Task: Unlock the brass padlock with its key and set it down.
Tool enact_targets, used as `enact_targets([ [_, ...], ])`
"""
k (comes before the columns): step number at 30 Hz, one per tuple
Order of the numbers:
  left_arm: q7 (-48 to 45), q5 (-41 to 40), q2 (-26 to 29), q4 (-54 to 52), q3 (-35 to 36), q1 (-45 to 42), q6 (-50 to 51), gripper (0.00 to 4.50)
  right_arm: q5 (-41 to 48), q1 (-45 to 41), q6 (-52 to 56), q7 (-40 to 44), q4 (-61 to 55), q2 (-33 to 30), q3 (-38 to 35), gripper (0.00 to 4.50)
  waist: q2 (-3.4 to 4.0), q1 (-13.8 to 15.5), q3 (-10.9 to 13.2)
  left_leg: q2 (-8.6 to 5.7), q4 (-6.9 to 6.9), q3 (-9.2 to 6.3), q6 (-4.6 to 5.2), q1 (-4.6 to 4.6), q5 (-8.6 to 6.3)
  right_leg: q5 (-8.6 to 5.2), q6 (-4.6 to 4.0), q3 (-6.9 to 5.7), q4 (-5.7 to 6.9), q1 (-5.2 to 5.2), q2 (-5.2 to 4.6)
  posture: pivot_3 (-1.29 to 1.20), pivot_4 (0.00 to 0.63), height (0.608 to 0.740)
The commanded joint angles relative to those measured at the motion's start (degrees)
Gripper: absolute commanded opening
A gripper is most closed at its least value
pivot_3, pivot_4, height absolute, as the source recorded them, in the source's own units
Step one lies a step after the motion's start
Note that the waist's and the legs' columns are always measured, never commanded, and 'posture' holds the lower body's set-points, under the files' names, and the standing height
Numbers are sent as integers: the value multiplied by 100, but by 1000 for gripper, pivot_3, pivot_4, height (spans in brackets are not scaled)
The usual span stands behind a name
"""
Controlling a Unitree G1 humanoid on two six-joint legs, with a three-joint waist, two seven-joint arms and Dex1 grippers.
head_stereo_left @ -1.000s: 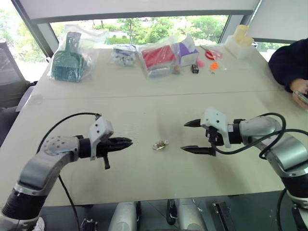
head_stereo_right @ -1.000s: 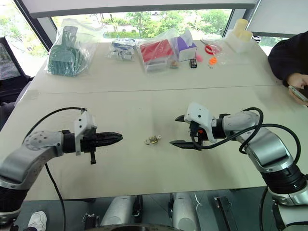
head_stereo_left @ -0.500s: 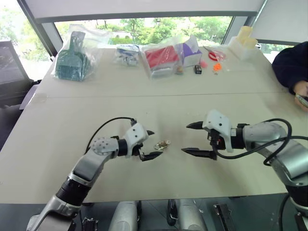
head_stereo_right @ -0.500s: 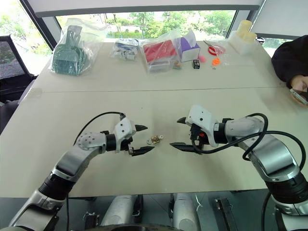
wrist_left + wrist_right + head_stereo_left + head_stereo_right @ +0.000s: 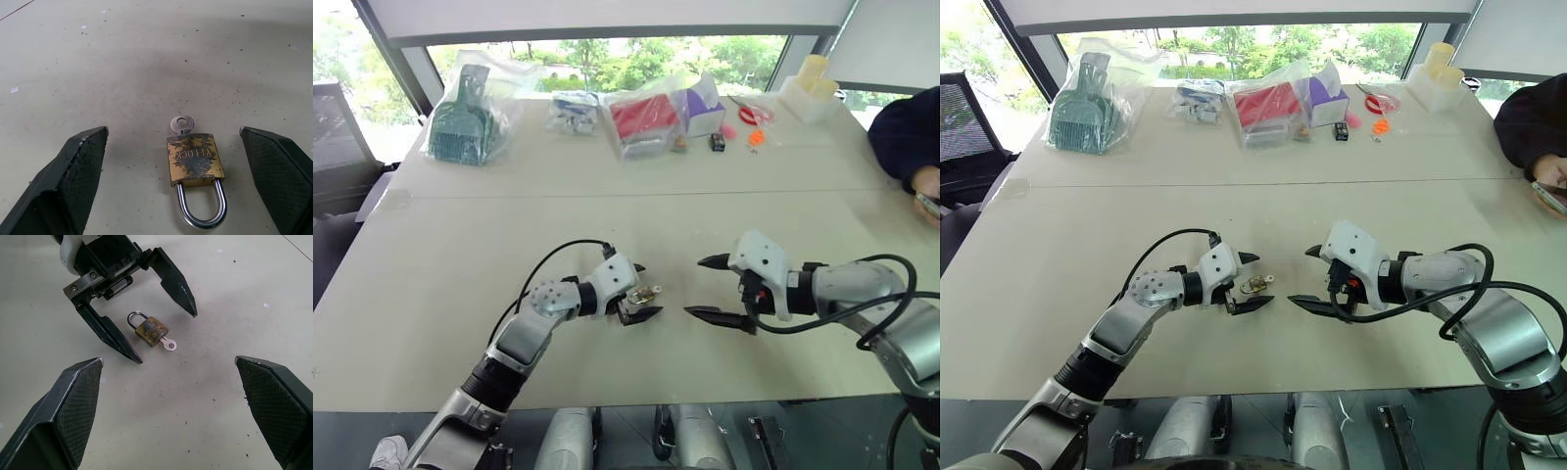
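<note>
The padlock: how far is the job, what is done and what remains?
Done: the key sits in the padlock, which lies flat on the table.
In hand: the open left gripper straddles the padlock, fingers on either side, not touching. The right gripper waits open nearby.
Left: grip the padlock, turn the key, free the closed shackle, set it down.

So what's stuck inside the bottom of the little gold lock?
The key sits in the brass padlock. Its round silvery head pokes out; the blade is hidden inside the lock body.

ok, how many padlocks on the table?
1. The brass padlock lies flat between the open left claw's fingers, key in its base. The far bags may hide more.
</note>
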Motion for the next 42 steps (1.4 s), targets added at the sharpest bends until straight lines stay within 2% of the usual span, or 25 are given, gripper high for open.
enact_targets([
  [1,-104,60,166,-65,55,55,109,3135,74,-3,-26,-45,-233,-111,-236,4500,0,-6,0,1,0,-1,0,0,0,0,0,0,0,0,1,0,150,740],
  [6,-311,-125,476,-459,245,231,400,892,78,-39,-76,-42,-179,-135,-208,4500,0,-29,0,2,-1,0,0,2,0,0,0,0,2,-2,6,0,150,740],
  [7,-335,-153,542,-531,275,267,458,764,74,-56,-89,-39,-160,-135,-194,4500,1,-27,0,4,-1,-1,0,2,0,1,1,0,4,-3,8,0,150,740],
  [14,-956,-716,1156,-799,720,208,806,765,-113,-392,-378,-57,120,49,135,4500,1,-32,0,4,-2,-2,0,3,0,-2,-2,0,7,-5,10,0,150,740],
  [18,-2038,-1498,1698,-320,1273,-572,904,765,-1048,-948,-1324,-264,693,392,856,4500,1,-25,1,4,-2,-1,0,-1,0,-10,-16,-1,11,-14,17,0,150,740],
  [21,-2569,-1637,1873,241,1376,-1242,787,765,-1601,-1261,-1984,-271,1084,651,1282,4500,1,7,1,2,0,-1,-1,-6,1,-8,-20,-1,8,-15,20,0,150,740],
  [24,-2970,-1550,1789,960,1318,-2057,543,765,-2410,-1659,-3115,-346,1609,982,1832,4500,0,-22,1,-7,0,18,0,-10,1,3,2,1,-4,-12,16,0,150,740],
  [28,-3246,-1365,1546,1624,1187,-2656,208,765,-3344,-2091,-4272,-715,2375,1382,2175,4500,0,-29,1,-9,-1,36,0,-13,1,6,8,2,-7,-14,16,0,150,740],
  [33,-3435,-1117,1333,2068,1043,-2913,-189,765,-3949,-2417,-5104,-1016,2870,1749,2259,4500,0,-67,2,-5,-1,37,-2,-11,2,6,8,2,-1,-15,21,0,150,740],
  [38,-3458,-825,1213,2549,974,-2891,-681,765,-4211,-2420,-5459,-1031,3008,1867,2207,4500,0,-96,2,-4,-1,36,-2,-11,3,6,8,3,0,-15,22,0,150,740],
  [41,-3450,-770,1158,2637,998,-2922,-764,765,-4206,-2389,-5438,-975,2957,1979,2179,3641,0,-148,2,-3,-1,34,-2,-11,3,6,8,2,1,-15,22,0,150,740],
  [42,-3448,-757,1146,2639,1005,-2923,-780,765,-4214,-2383,-5437,-964,2938,2001,2176,3117,0,-162,2,-3,-1,34,-2,-11,3,6,8,2,1,-15,22,0,150,740],
])
